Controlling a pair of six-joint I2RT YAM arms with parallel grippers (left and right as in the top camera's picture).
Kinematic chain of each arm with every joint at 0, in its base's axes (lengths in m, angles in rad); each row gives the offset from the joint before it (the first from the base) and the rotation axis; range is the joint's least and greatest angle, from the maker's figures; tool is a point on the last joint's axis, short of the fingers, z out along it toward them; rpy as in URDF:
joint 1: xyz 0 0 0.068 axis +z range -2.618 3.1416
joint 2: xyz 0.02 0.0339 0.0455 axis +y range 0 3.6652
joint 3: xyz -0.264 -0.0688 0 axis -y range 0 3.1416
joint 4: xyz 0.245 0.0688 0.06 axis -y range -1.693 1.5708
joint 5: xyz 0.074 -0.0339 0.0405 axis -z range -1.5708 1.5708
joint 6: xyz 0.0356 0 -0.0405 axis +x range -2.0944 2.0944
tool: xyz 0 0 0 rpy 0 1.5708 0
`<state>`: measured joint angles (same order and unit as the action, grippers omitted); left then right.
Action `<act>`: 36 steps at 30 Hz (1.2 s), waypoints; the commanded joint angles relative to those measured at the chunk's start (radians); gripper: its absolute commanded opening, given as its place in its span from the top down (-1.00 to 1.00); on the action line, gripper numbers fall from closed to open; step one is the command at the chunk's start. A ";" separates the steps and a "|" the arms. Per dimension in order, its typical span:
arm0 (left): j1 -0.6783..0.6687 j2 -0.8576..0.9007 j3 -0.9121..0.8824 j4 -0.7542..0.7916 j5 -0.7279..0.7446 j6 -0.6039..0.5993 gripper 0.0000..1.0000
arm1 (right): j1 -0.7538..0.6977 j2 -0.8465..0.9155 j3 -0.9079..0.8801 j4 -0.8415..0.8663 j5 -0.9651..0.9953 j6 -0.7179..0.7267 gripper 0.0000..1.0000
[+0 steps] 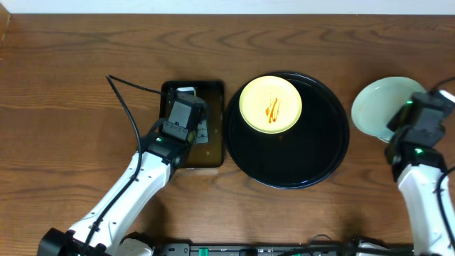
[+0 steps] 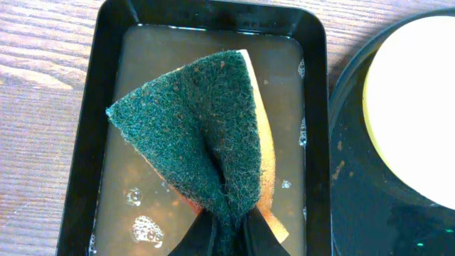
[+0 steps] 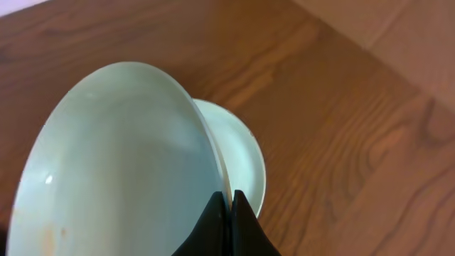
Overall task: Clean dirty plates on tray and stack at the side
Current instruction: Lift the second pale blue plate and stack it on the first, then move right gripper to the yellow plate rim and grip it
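Note:
A pale yellow plate (image 1: pixel 271 104) with orange sauce streaks sits at the upper left of the round black tray (image 1: pixel 313 160); its edge shows in the left wrist view (image 2: pixel 412 99). My right gripper (image 3: pixel 229 203) is shut on the rim of a mint-white plate (image 3: pixel 114 163), held tilted over a second mint-white plate (image 3: pixel 238 142) that lies on the table right of the tray. Overhead, both show as one pale shape (image 1: pixel 380 105). My left gripper (image 2: pixel 227 231) is shut on a green-and-yellow sponge (image 2: pixel 199 135) above the pan's water.
A rectangular black pan (image 1: pixel 213 128) of brownish soapy water (image 2: pixel 135 192) stands just left of the tray. A black cable (image 1: pixel 124 99) runs over the wooden table (image 1: pixel 71 85) to the left arm. The table's pale far edge (image 3: pixel 398 35) shows in the right wrist view.

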<state>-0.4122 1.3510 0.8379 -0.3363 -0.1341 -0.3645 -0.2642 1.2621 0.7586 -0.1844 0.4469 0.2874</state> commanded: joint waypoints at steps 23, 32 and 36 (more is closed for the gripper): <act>0.004 -0.004 -0.015 0.000 -0.009 0.013 0.85 | -0.026 0.224 0.027 0.143 -0.698 -0.178 0.12; 0.004 -0.004 -0.015 0.000 -0.009 0.013 0.86 | 0.253 0.266 0.028 0.087 -0.796 -0.171 -0.15; 0.004 -0.004 -0.015 0.000 -0.009 0.013 0.85 | 0.339 0.329 0.034 0.087 -0.796 -0.110 -0.07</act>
<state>-0.4122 1.3510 0.8379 -0.3363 -0.1341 -0.3649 0.0219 1.5417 0.7715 -0.0933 -0.3237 0.1322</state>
